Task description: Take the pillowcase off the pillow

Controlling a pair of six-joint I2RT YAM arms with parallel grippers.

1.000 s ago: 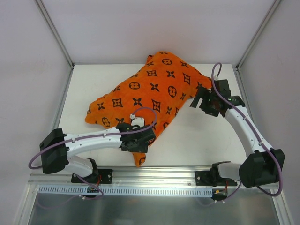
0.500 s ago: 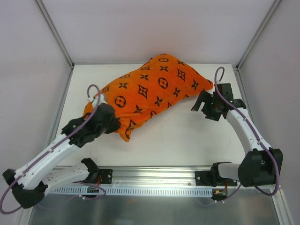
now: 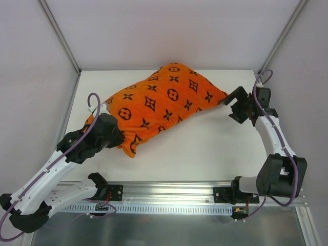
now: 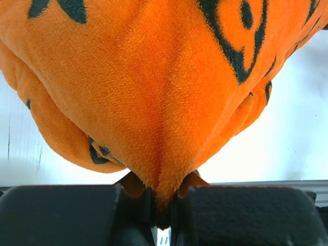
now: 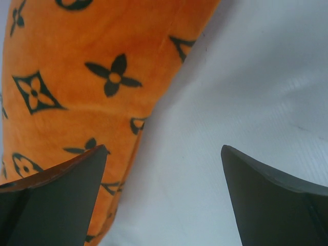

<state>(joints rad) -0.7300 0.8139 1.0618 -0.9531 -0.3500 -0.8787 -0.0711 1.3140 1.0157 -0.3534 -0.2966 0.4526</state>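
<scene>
The orange pillowcase with black motifs lies plump and slanted across the table, from near left to far right. The pillow is hidden inside it; no white shows. My left gripper is at the cover's near-left end, shut on a pinched fold of the orange fabric, which fills the left wrist view. My right gripper stands open just off the pillowcase's far-right corner. In the right wrist view its left finger overlaps the orange pillowcase, and the cover's edge and bare table show inside the right gripper.
The white table is boxed in by pale walls with metal corner posts. An aluminium rail carrying both arm bases runs along the near edge.
My left arm swung from the cover's near middle to its left end and shut on the fabric. The pillowcase turned and slid left. My right gripper drew back toward the right wall.
</scene>
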